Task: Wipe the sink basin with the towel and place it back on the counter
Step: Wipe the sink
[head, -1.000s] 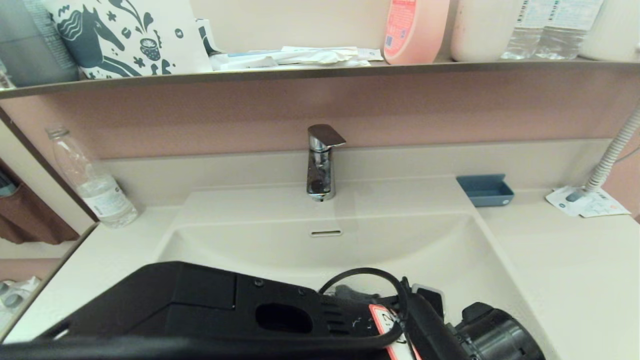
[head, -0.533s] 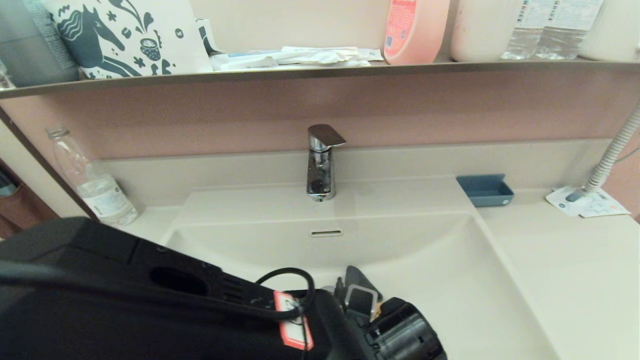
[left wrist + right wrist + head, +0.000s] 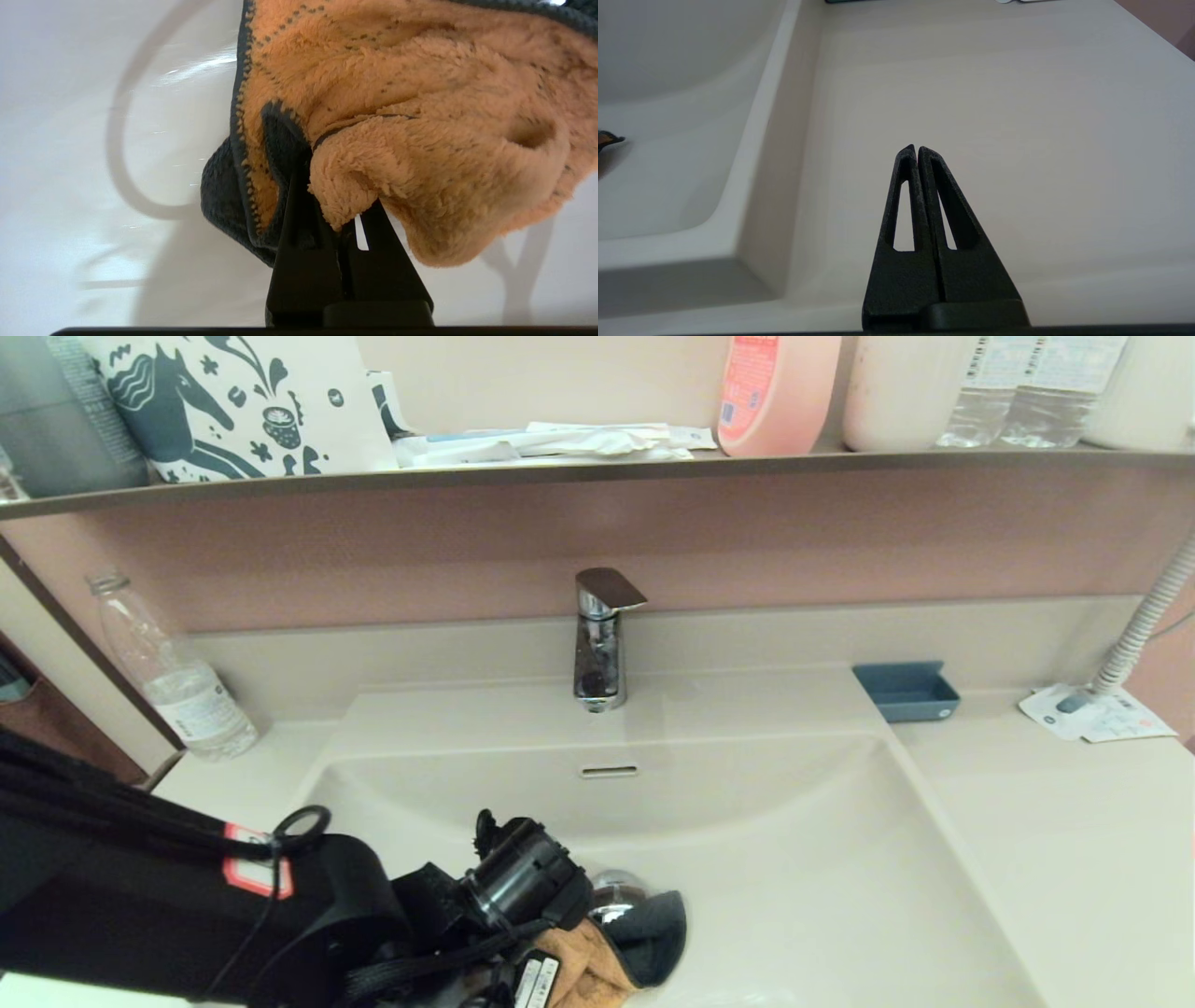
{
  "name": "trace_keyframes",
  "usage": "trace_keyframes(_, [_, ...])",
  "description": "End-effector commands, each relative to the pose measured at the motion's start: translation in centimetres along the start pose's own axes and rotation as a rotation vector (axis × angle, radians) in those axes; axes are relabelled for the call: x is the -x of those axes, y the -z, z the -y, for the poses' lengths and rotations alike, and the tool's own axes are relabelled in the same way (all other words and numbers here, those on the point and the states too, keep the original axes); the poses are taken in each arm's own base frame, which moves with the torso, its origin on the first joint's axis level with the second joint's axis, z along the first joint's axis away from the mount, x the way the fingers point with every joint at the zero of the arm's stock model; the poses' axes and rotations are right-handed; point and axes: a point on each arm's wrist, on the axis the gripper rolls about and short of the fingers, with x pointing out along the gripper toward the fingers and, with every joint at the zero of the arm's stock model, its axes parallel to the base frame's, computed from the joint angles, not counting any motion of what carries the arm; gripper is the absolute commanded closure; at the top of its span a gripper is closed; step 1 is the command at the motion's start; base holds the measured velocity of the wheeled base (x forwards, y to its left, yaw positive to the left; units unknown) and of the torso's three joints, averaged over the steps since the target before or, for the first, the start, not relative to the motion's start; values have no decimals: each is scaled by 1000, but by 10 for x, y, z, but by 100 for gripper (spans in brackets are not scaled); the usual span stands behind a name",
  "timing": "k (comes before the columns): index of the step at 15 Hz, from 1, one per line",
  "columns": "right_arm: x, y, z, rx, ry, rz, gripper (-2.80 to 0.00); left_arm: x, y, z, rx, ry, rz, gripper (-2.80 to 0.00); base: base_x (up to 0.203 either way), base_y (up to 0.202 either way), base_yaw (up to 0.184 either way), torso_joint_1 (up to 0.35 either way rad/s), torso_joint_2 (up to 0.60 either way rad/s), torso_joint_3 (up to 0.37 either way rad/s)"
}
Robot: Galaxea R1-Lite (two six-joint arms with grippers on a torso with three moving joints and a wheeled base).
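Observation:
The cream-white sink basin (image 3: 794, 859) fills the middle of the head view, with its overflow slot (image 3: 608, 771) on the back wall and its chrome drain plug (image 3: 614, 893) partly showing. My left gripper (image 3: 338, 205) is low in the basin's front left, shut on the yellow-orange towel (image 3: 579, 975) with its grey-blue edge (image 3: 653, 933). The towel (image 3: 420, 121) rests on the basin floor beside the drain. My right gripper (image 3: 917, 150) is shut and empty above the counter (image 3: 994, 93) to the right of the basin; it is out of the head view.
A chrome faucet (image 3: 599, 639) stands behind the basin. A small blue tray (image 3: 906, 691) and a paper packet (image 3: 1092, 712) lie on the right counter (image 3: 1074, 840). A plastic bottle (image 3: 173, 672) stands on the left counter. A shelf (image 3: 597, 467) above carries bottles and papers.
My left arm has swept from the basin's right front to its left front, dragging the towel across the floor. The towel and drain plug are now uncovered.

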Motion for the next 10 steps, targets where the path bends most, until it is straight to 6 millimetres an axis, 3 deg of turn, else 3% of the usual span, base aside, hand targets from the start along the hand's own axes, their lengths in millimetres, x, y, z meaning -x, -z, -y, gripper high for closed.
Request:
trace_keyframes(1, [0,0,0,-1,0,-1,0,14,2,-18,21,9,35,0,0,0,0,0,0,0])
trace_keyframes(5, [0,0,0,0,0,-1,0,13,2,-36,10,-6,43,0,0,0,0,0,0,0])
trace_keyframes(10, [0,0,0,-1,0,-1,0,-15,12,-13,-9,17,45,0,0,0,0,0,0,0])
